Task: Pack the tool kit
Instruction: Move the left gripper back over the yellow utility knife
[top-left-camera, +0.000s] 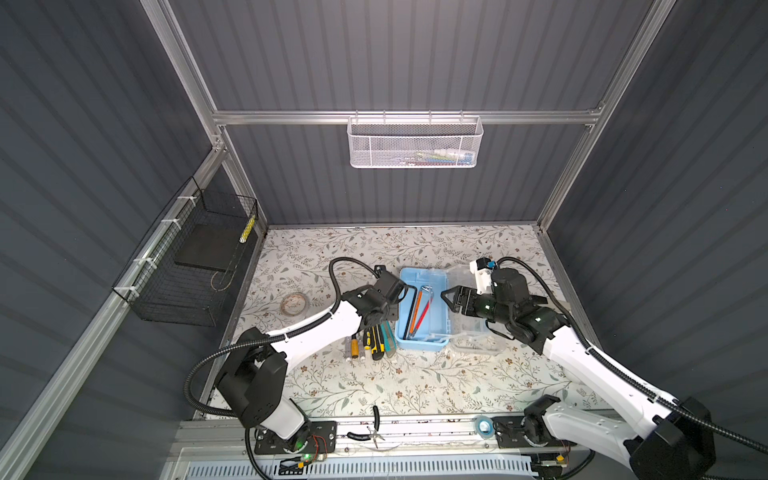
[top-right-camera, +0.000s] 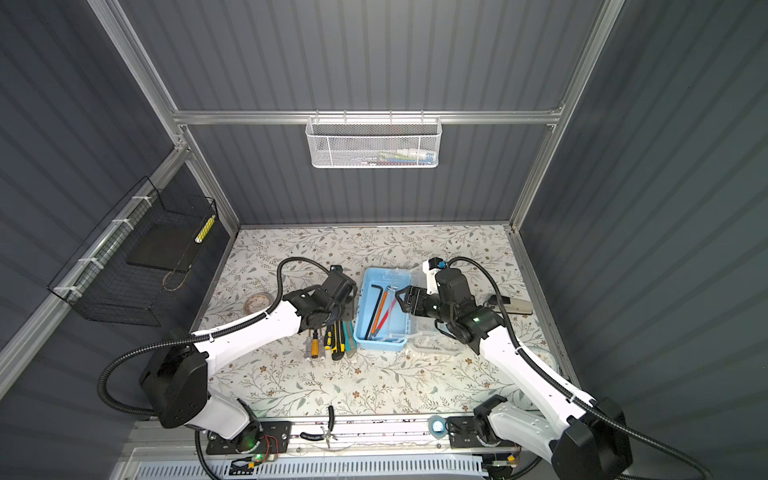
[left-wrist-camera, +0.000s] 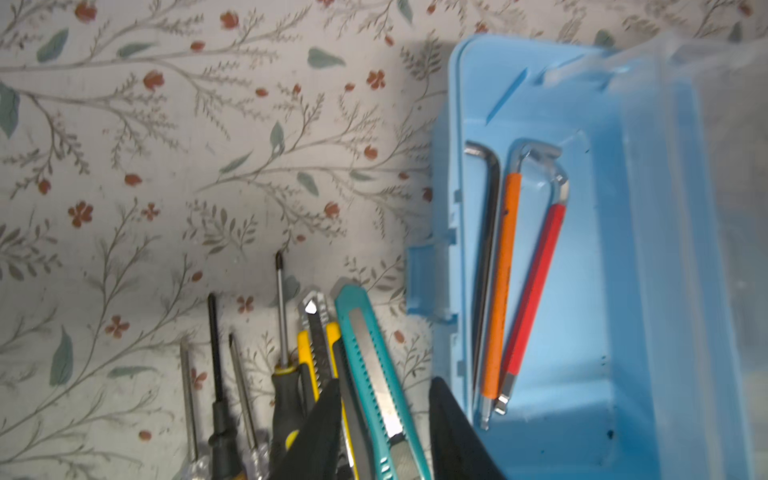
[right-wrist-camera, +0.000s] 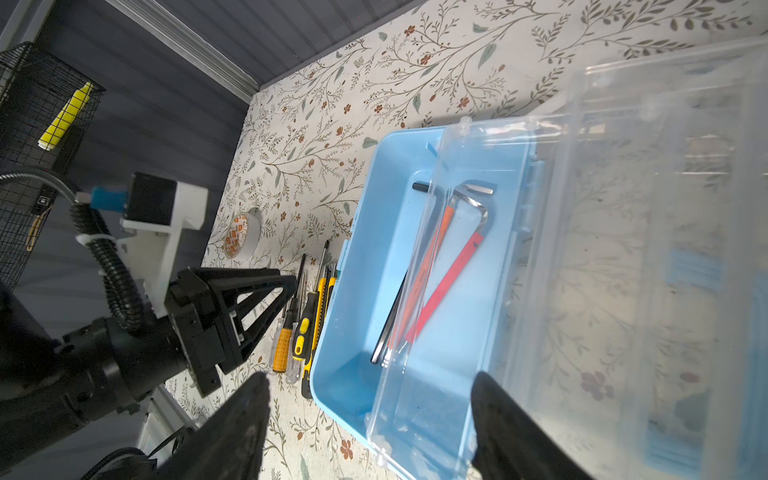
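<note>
The light-blue box (top-left-camera: 424, 341) (right-wrist-camera: 353, 270) stands open mid-table, its clear lid (top-left-camera: 476, 330) (right-wrist-camera: 623, 249) swung out to the right. Three hex keys (top-left-camera: 417, 307) (left-wrist-camera: 503, 291) lie inside it. Left of the box lie slim screwdrivers (top-left-camera: 355, 347) (left-wrist-camera: 216, 374), a yellow-black knife (top-left-camera: 376, 343) (left-wrist-camera: 318, 332) and a teal knife (top-left-camera: 389, 338) (left-wrist-camera: 370, 353). My left gripper (top-left-camera: 376, 320) (left-wrist-camera: 384, 440) points down over the knives, open, its fingers either side of the teal knife with a gap on the box side. My right gripper (top-left-camera: 446, 299) (right-wrist-camera: 374, 432) hangs wide open over the box's right edge, holding nothing.
A tape roll (top-left-camera: 293, 304) lies left of the left arm. Pliers (top-left-camera: 376, 428) and a small blue roll (top-left-camera: 483, 424) sit on the front rail. A white mesh basket (top-left-camera: 415, 143) hangs on the back wall, a black wire basket (top-left-camera: 195, 266) on the left wall.
</note>
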